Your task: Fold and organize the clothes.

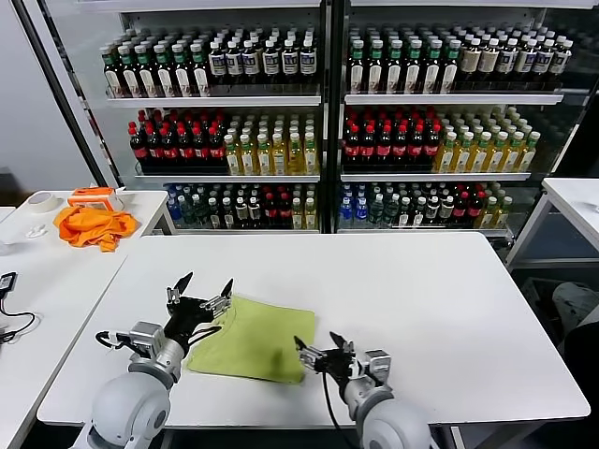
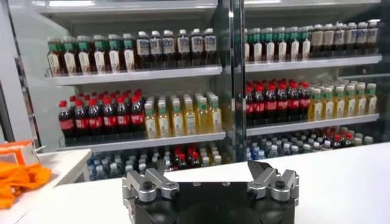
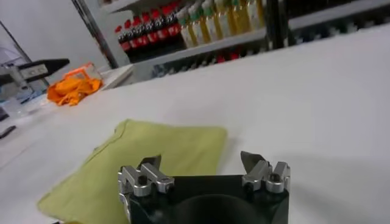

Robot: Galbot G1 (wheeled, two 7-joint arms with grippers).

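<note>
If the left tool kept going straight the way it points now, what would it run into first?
Probably nothing close. The left tool, jaws open, angles up and away from the T-shirt, over the bare white table. Its wrist view shows only tabletop, then the drink shelves far behind, though depth is hard to judge.

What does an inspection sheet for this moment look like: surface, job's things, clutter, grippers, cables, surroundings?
Surface: white table, bare apart from the garment.
Job's things: yellow-green T-shirt lies folded flat near the front edge, plain side up; no print visible.
Clutter: nothing seen on the work table; orange cloth and a tape roll sit on the side table to the left.
Grippers: left gripper open, raised at the shirt's left edge, holding nothing; right gripper open, at the shirt's right front corner, holding nothing.
Cables: black cable on the left side table.
Surroundings: shelves of bottled drinks behind the table.
</note>
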